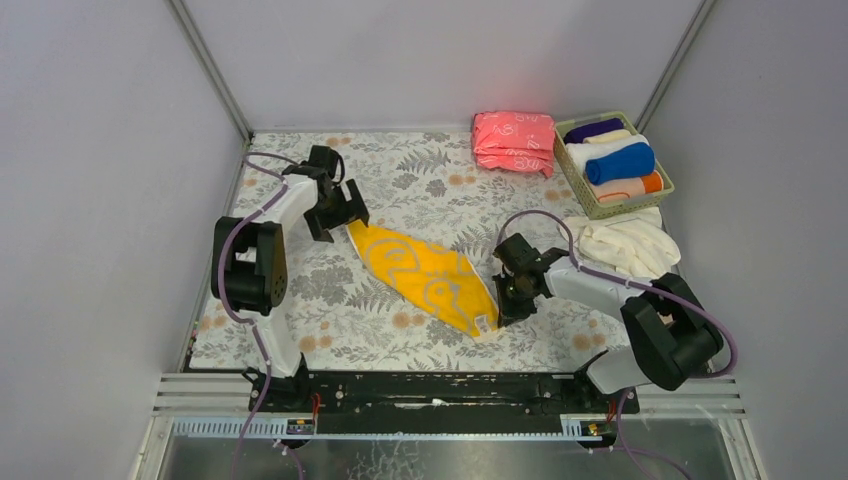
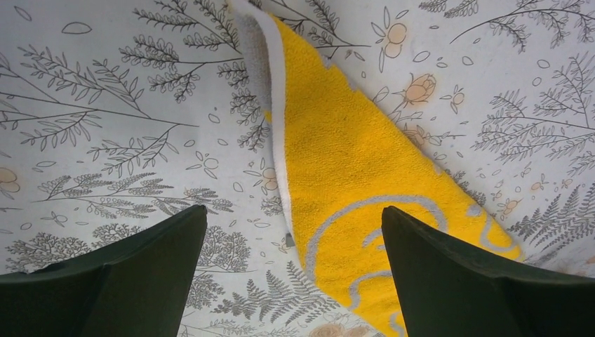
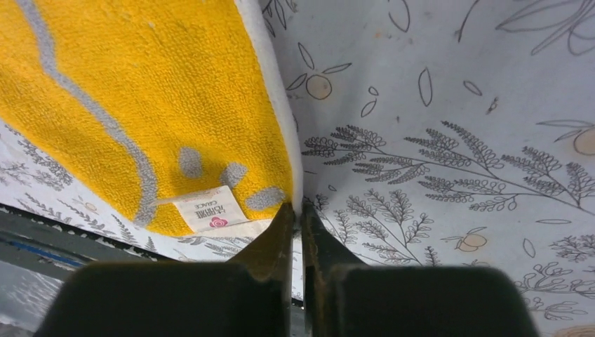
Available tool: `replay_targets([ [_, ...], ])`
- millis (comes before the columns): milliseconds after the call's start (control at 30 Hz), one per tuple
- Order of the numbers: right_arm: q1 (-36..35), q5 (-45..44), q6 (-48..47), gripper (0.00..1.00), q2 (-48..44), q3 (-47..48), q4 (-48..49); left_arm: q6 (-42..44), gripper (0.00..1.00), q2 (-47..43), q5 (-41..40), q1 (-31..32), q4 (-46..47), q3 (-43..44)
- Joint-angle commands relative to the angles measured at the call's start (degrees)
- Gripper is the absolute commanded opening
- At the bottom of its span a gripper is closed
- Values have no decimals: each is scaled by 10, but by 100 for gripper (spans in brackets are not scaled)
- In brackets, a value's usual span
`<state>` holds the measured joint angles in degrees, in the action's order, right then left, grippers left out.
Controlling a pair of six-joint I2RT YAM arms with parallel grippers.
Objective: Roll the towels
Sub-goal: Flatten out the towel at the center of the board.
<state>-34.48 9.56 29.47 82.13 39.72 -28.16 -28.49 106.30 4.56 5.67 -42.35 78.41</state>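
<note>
Yellow towel [image 1: 425, 280], grey print, diag. strip

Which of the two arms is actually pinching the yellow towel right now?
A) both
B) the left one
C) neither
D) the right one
D: in the right wrist view the right end effector is closed on the white edge of the yellow towel, beside its label. The left end effector hangs open over the towel's other end.

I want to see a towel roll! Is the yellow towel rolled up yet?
Not yet. The yellow towel lies flat and stretched out, with no roll anywhere. The right hand is pinching its white edge.
</note>
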Motion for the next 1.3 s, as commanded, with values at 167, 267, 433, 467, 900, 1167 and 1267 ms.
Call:
replay_targets([
  [167, -7, -200, -97, 0, 46, 278, -135, 16, 95, -70, -4, -25, -18, 1],
  [267, -7, -260, -144, 0, 81, 435, -173, 7, 95, -102, 5, -43, -21, -1],
  [433, -8, -255, -233, 0, 113, 695, -207, -1, 95, -163, 8, -60, -33, 16],
  [467, -8, -243, -244, 0, 109, 729, -202, -2, 95, -173, 10, -60, -35, 21],
  [900, -8, -68, -247, 1, -76, 443, -89, -14, 94, -241, 112, -58, -13, -63],
  [1167, -11, 107, -158, 7, -83, 210, -102, -13, 93, -235, 100, 5, -4, -108],
  [1267, -17, 169, -126, 17, -95, 133, -64, -21, 93, -233, 87, 47, 4, -115],
])
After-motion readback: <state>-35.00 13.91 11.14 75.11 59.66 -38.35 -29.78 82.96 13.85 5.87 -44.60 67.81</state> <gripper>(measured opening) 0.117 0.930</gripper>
